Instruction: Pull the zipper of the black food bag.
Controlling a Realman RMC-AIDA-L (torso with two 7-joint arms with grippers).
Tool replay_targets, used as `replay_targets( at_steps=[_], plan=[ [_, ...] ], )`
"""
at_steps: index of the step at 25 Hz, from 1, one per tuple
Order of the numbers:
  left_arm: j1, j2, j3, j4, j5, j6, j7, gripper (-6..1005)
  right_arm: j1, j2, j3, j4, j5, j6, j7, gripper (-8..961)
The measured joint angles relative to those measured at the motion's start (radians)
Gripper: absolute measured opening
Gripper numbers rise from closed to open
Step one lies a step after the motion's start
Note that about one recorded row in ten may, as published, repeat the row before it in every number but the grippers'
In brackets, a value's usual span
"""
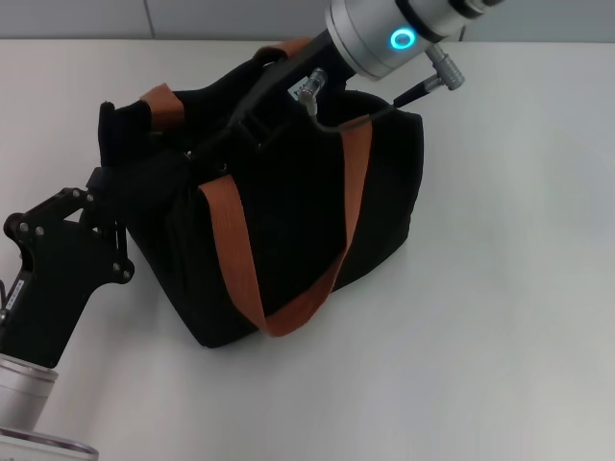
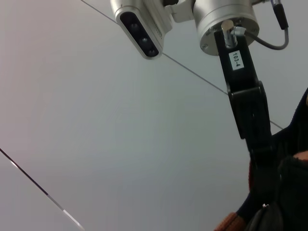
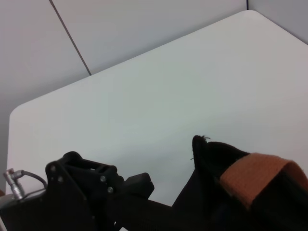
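The black food bag (image 1: pixel 288 221) stands mid-table with orange-brown straps (image 1: pixel 235 250) hanging over its side. From the far side my right gripper (image 1: pixel 204 146) reaches down along the bag's top ridge. Its fingers show as one black bar but are part open, near the zipper (image 1: pixel 190 154), which shows only as a tiny bright spot at the tip. In the left wrist view the same right gripper (image 2: pixel 263 202) ends at a small silver glint on the bag (image 2: pixel 293 192). My left gripper (image 1: pixel 113 197) presses against the bag's left end, black on black. The right wrist view shows it (image 3: pixel 139 185) beside the bag's corner (image 3: pixel 207 159).
The white table (image 1: pixel 519 288) spreads wide to the right of the bag and in front of it. A grey cable (image 1: pixel 332 115) from the right wrist loops over the bag's top. Pale wall panels (image 3: pixel 144 29) stand behind the table.
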Motion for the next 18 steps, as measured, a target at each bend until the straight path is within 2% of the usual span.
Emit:
replay_targets(
  at_steps=[9, 17, 18],
  plan=[
    [0.003, 0.0, 0.0, -0.003, 0.0, 0.005, 0.0, 117, 0.004, 0.004, -0.085, 0.032, 0.051, 0.076, 0.0, 371],
    [0.007, 0.0, 0.0, -0.003, 0.005, 0.005, 0.0, 118, -0.002, 0.004, -0.118, 0.033, 0.054, 0.112, 0.0, 385],
    [0.007, 0.0, 0.0, -0.003, 0.005, 0.005, 0.0, 118, -0.002, 0.004, -0.118, 0.033, 0.054, 0.113, 0.0, 412]
  ],
)
